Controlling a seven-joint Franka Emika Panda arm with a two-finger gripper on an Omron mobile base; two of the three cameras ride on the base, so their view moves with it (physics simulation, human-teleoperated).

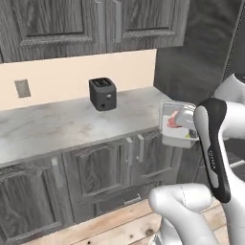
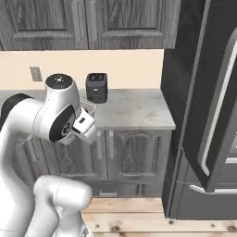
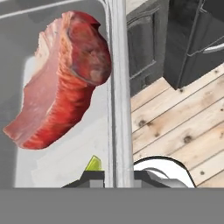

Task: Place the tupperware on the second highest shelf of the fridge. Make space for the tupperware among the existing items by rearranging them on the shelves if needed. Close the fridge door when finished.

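The pincer (image 3: 114, 175) is closed narrow on the rim wall of the tupperware (image 3: 61, 100), one finger inside the tub and one outside, so the clear wall runs straight up the middle of the hand view. That edge grip probably suits a tub too broad to span from side to side. The tub is off the bench (image 1: 57, 127) and hangs in the air beyond its front corner, beside the arm's dark wrist in the left base view, where the tupperware (image 1: 178, 125) is tipped with its open face towards the camera. The slab of pinkish-red meat (image 3: 61, 83) lies against the floor of the tub, and a small yellow bit (image 3: 93, 163) sits just above the fingertips.

The fridge (image 2: 203, 106) stands to the right of the bench, dark and tall with a pale curved handle (image 2: 217, 111). Its door stands open, but little of the inside can be seen, and the room on the second highest shelf cannot be judged. In the right base view the arm's white body covers nearly all of the tub. A black toaster (image 1: 102, 94) stands on the bench by the wall, well apart from the tub.
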